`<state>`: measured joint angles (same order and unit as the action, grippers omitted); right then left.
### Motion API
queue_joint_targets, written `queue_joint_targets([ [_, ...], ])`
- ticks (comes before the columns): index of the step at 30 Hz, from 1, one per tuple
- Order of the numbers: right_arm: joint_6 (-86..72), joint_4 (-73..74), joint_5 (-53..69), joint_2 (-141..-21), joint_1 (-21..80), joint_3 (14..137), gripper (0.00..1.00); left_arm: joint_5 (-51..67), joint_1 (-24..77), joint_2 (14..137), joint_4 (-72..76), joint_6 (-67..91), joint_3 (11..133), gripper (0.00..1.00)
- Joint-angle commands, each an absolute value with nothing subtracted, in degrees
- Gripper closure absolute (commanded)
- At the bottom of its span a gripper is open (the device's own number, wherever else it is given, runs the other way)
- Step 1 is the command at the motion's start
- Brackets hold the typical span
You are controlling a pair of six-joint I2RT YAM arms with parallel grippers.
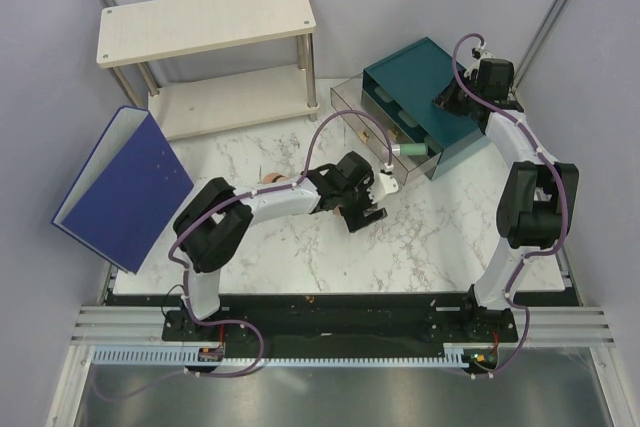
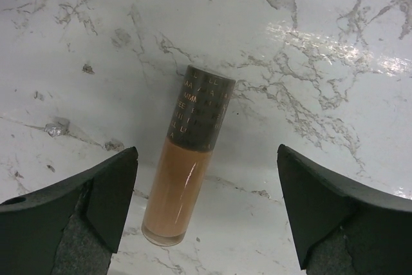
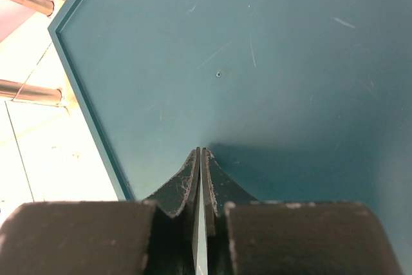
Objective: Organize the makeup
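A copper-black tube (image 2: 185,172), peach body with a dark lettered cap, lies on the marble between my left gripper's open fingers (image 2: 112,191). My left gripper (image 2: 206,207) is open and empty, with the tube nearer its left finger. In the top view the left gripper (image 1: 362,207) is at the table's middle and hides the tube. A mint-green tube (image 1: 412,150) lies in the pulled-out clear drawer (image 1: 362,119). A peach-pink compact (image 1: 272,180) peeks out behind the left arm. My right gripper (image 3: 201,154) is shut and empty, its tips at the top of the teal drawer box (image 3: 257,49).
The teal drawer box (image 1: 420,77) stands at the back right with its clear drawer open toward the centre. A white two-tier shelf (image 1: 210,22) stands at the back. A blue binder (image 1: 125,187) leans at the left edge. The table (image 1: 300,257) is white marble.
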<state>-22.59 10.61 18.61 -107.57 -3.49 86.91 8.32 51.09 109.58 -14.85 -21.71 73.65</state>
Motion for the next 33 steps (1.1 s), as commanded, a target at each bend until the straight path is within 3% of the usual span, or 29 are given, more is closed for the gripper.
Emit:
queue_joint_targets([
  [1,-21.53,17.31,18.11,-109.6,-2.9,84.29,0.9,9.41,50.71,111.35,-13.1,-20.21,75.59,0.07],
  [5,-21.53,17.31,18.11,-109.51,-2.9,84.29,0.9,8.7,50.36,112.32,-13.27,-19.43,75.06,0.17],
  [9,-21.53,17.31,18.19,-109.51,-2.99,84.29,0.9,7.56,50.19,112.06,-12.92,-16.53,73.05,0.53],
  [17,-21.71,17.31,18.37,-109.78,-2.99,84.38,0.9,4.49,50.27,105.22,-11.95,-14.15,67.5,0.82],
  [19,-21.8,17.31,18.46,-109.86,-2.9,84.38,0.9,2.99,50.19,103.81,-13.09,-14.5,67.59,0.98],
  [26,-21.97,17.14,18.55,-109.95,-2.9,84.02,0.9,-10.79,50.1,97.3,-13.19,-16.44,70.22,0.98],
  [33,-22.15,17.05,18.54,-110.21,-2.81,84.2,0.9,-22.67,49.13,97.99,-14.41,-13.71,83.38,0.98],
])
